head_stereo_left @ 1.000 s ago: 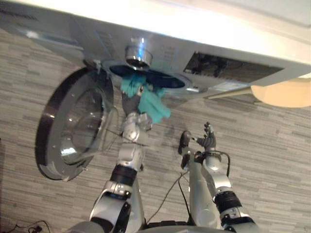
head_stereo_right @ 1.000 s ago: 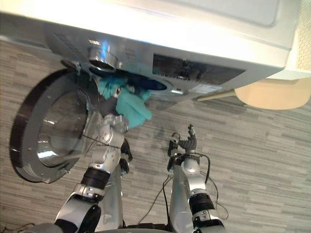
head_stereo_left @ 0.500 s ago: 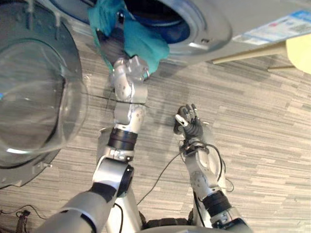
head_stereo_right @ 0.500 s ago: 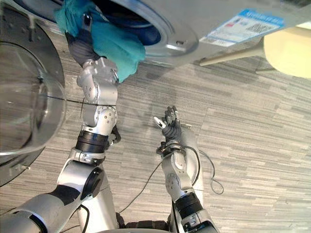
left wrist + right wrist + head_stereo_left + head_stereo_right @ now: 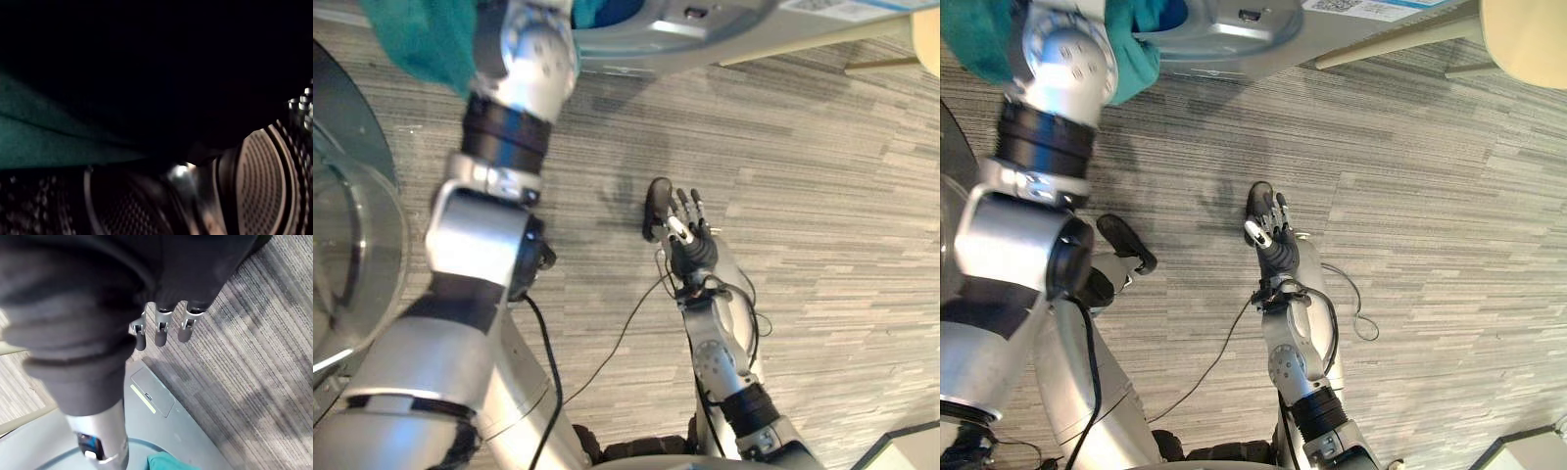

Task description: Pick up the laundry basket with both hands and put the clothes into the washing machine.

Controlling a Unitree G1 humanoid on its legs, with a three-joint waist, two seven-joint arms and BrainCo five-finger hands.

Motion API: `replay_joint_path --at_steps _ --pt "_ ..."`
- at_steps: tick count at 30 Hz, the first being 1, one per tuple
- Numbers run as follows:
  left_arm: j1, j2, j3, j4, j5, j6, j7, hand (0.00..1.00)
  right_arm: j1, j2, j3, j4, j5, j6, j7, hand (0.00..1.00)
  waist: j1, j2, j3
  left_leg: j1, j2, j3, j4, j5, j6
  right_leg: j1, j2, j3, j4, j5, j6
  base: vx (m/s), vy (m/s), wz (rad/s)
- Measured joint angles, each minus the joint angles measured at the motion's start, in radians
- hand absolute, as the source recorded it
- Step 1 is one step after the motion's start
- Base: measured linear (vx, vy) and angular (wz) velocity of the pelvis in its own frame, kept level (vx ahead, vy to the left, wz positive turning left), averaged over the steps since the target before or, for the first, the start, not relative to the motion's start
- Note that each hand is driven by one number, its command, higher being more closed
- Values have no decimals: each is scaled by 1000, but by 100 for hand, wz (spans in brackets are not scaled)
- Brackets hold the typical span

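Left hand's up in the washer [image 5: 695, 22] with the teal cloth [image 5: 416, 39], grip impossible to tell; right hand [image 5: 688, 235] hangs spread above the floor [image 5: 822, 196].

Bright, even light on the grey floor [image 5: 822, 245], soft shadows there; near-darkness inside the drum [image 5: 264, 181], one small glint.

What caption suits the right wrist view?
Right hand open above the floor, teal cloth at the washing machine opening.
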Motion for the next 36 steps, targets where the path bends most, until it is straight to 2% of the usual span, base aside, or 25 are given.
replay_joint_path --at_steps 2,6,10,11,13,16,17,18,20,21,23,26,27,29,32,36 --pt "-70 42 -41 0 16 5 -16 100 2 0 -5 -18 6 0 9 0 -10 -4 2 0 3 5 -3 -2 1 -3 1 0 -3 0 0 -13 8 -3" --pt "-231 123 -118 28 150 32 -17 100 35 -3 -2 -101 40 1 44 0 -10 -4 2 -16 31 36 -5 -10 9 -35 19 13 -23 7 11 -24 16 -20" --pt "-287 155 -178 47 284 70 -2 100 43 -12 -5 -129 74 -1 53 0 -9 -5 2 -23 40 59 -22 -10 10 -50 21 18 -53 23 28 -32 28 -14" --pt "-297 168 -195 48 377 92 27 100 53 -13 -7 -142 81 -4 60 0 -9 -4 2 -27 50 80 -32 -10 10 -55 14 9 -81 39 39 -35 56 -27" --pt "-317 174 -207 56 444 113 42 100 73 -15 -7 -152 83 -8 71 0 -9 -4 2 -35 51 90 -44 -9 11 -59 5 -3 -109 61 36 -33 63 -23" --pt "-371 185 -248 102 693 178 94 100 107 -18 -5 -195 104 -23 103 0 -13 -1 5 -50 51 120 -67 -1 24 -77 -20 -19 -150 95 40 -34 62 -11" --pt "-372 193 -273 114 899 242 94 0 108 -19 -5 -195 126 -32 131 0 -13 1 6 -50 53 132 -75 2 29 -77 -24 -24 -162 106 31 -23 33 1" --pt "-372 204 -296 116 1008 274 92 0 109 -19 -5 -197 130 -35 145 0 -12 1 6 -50 53 136 -82 8 34 -77 -24 -25 -171 111 28 0 0 0" --pt "-372 214 -315 126 1152 315 91 0 110 -19 -5 -200 147 -36 165 0 -11 2 7 -50 53 141 -89 13 37 -77 -24 -25 -180 117 31 0 0 0" --pt "-372 222 -318 139 1272 352 85 0 116 -20 -5 -209 166 -37 180 0 -9 4 8 -50 53 146 -96 17 37 -78 -24 -26 -191 124 29 0 0 0" --pt "-372 230 -312 154 1351 388 62 0 118 -21 -5 -211 183 -37 190 0 -8 4 8 -49 53 155 -110 24 38 -76 -23 -27 -212 138 27 -1 10 -3" --pt "-369 223 -274 173 1300 397 28 0 136 -21 -22 -230 194 -33 198 0 7 5 9 -50 53 163 -121 29 41 -76 -22 -28 -231 147 36 -3 7 -5" --pt "-364 217 -221 200 1112 364 2 0 141 -21 -35 -232 192 -28 195 0 16 5 9 -50 51 162 -122 33 49 -74 -23 -29 -233 150 36 0 0 0" --pt "-357 216 -171 224 1002 343 -16 0 143 -20 -43 -231 188 -16 191 0 20 5 9 -51 49 159 -124 37 52 -70 -25 -33 -231 152 33 0 0 0" --pt "-289 227 -97 267 765 326 -87 0 145 -18 -78 -216 152 13 156 0 27 7 9 -41 31 147 -143 60 60 -49 -34 -51 -235 160 21 -4 -6 19" --pt "-204 228 -79 273 689 328 -147 0 145 -21 -118 -180 131 37 138 0 51 6 8 -6 13 151 -177 78 61 -13 -45 -59 -251 161 19 -12 -11 23"
